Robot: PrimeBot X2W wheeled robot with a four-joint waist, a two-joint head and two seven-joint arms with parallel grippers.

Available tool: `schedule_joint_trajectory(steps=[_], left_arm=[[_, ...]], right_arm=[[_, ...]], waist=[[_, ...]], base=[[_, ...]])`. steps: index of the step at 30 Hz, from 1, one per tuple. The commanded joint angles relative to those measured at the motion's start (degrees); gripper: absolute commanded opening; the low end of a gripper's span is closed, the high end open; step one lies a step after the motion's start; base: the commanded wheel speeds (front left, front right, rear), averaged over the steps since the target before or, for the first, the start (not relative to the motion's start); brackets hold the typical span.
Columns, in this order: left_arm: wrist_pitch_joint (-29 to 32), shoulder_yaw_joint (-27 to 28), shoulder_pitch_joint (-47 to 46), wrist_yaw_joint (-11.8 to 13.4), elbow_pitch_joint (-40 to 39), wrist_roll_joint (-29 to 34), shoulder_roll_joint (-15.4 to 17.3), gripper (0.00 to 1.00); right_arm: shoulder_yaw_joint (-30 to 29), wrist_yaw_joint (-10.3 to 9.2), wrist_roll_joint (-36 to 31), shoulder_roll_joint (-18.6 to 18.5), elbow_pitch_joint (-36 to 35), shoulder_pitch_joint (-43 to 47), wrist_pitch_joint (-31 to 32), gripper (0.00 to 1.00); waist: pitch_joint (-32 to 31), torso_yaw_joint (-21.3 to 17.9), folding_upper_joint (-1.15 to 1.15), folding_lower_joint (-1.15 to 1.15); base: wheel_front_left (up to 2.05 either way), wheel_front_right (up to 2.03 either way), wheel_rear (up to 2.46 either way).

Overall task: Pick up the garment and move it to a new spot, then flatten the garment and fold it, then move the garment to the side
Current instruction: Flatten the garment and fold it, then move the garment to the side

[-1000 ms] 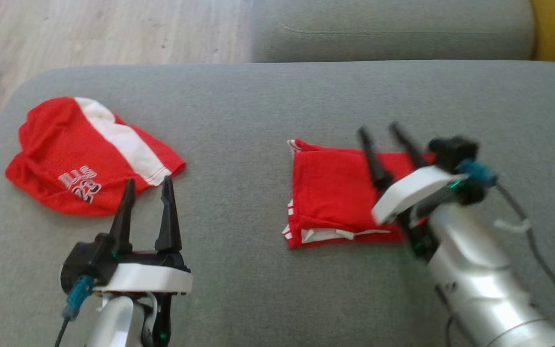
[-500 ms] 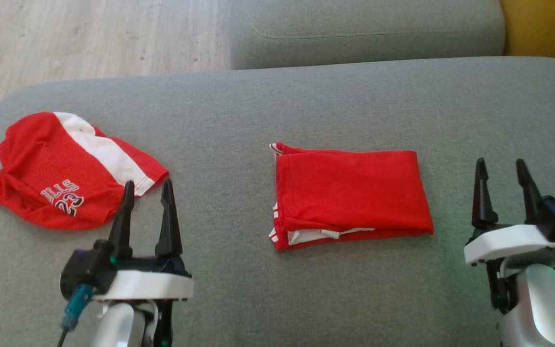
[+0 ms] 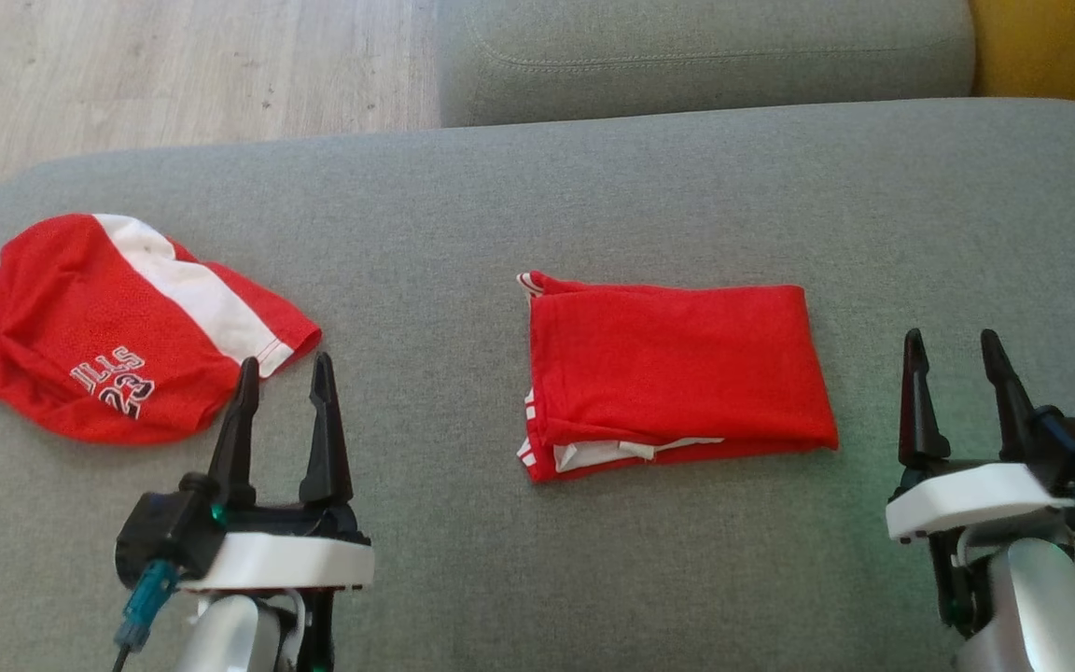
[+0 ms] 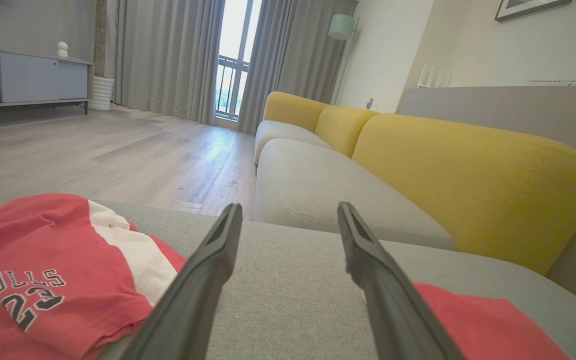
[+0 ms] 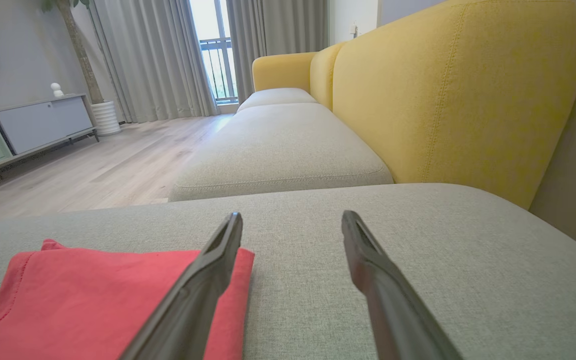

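Note:
A plain red garment [image 3: 677, 373], folded into a flat rectangle, lies in the middle of the grey sofa cushion [image 3: 593, 196]. Nothing touches it. My right gripper [image 3: 951, 336] is open and empty, a short way right of the folded garment's right edge. In the right wrist view that garment [image 5: 93, 290] lies left of the open right gripper [image 5: 290, 215]. My left gripper [image 3: 285, 364] is open and empty at the lower left, between the folded garment and a crumpled red-and-white jersey [image 3: 99, 317]. The left wrist view has the jersey [image 4: 53, 270] at its left and the folded garment [image 4: 483, 325] at its right.
The crumpled jersey sits near the cushion's left edge, with wooden floor [image 3: 174, 75] beyond. A second grey seat cushion [image 3: 705, 56] adjoins at the back, and a yellow backrest [image 3: 1060, 47] rises at the far right. Bare cushion lies right of the folded garment.
My right gripper has pulled back off the folded garment to the lower right, open and empty. The head camera has shifted slightly. The left gripper has stayed put.

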Motion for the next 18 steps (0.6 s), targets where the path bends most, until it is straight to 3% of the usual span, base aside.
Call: schedule_joint_trajectory(steps=[1,9,18], left_arm=[[-0.3,1.7,-1.4,0.3,-2.0,0.2,0.2,1.0],[-0.3,0.9,-2.4,0.2,-1.8,0.0,0.2,1.0],[-0.3,-1.3,-4.7,-0.1,-0.9,-0.2,0.2,1.0]], right_arm=[[1.6,0.39,0.3,-0.2,-2.0,-1.1,-0.6,1.0],[2.2,0.39,0.5,-0.2,-0.6,-2.5,1.0,1.0],[5.1,0.39,3.5,-0.2,9.3,-7.8,4.5,1.0]], waist=[[0.0,0.1,0.0,0.0],[1.9,0.9,0.0,0.0],[6.2,3.4,0.0,0.0]], base=[[0.0,0.0,0.0],[0.0,0.0,0.0],[0.0,0.0,0.0]])
